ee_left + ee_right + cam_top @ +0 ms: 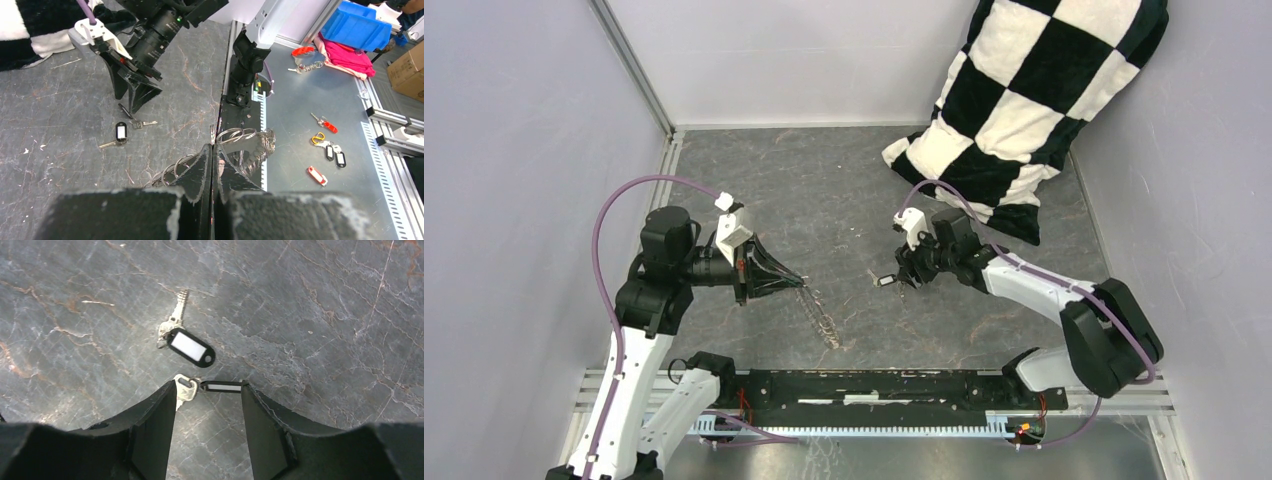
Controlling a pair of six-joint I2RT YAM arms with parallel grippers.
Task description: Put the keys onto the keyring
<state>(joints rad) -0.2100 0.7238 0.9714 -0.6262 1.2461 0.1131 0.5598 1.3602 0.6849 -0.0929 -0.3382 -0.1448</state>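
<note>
The left gripper (212,152) was clamped tight on the keyring (243,136); its rings hung from the fingertips in the air, well above the desk (844,180), left of the middle. The right gripper (209,388) stood about half open over the middle of the desk, with its tips down astride one of the keys (184,389), whose black tag (223,386) lay edge-on between the fingers. Whether the pads already touched it was not clear. The other key (176,320) lay just beyond, with its tag face up.

Judging from this, the pickup was the risky part; a thin key flat on a hard desk could skid or spin as the jaws closed. They might also catch only the tag and leave the blade dangling at a useless angle. The second key lay close enough to be nudged away. The keyring hung slack from a single pinch, so it could twist or slip once a key was pressed against it.

The overhead view showed both arms together, the gap between them, and a chequered cushion (1024,100) in the far right corner; there the keys were mere specks. The right wrist view gave the tag's edge-on pose. The left wrist view showed the closed fingers on the rings, and spare tags (327,150) on the metal shelf past the near edge.
</note>
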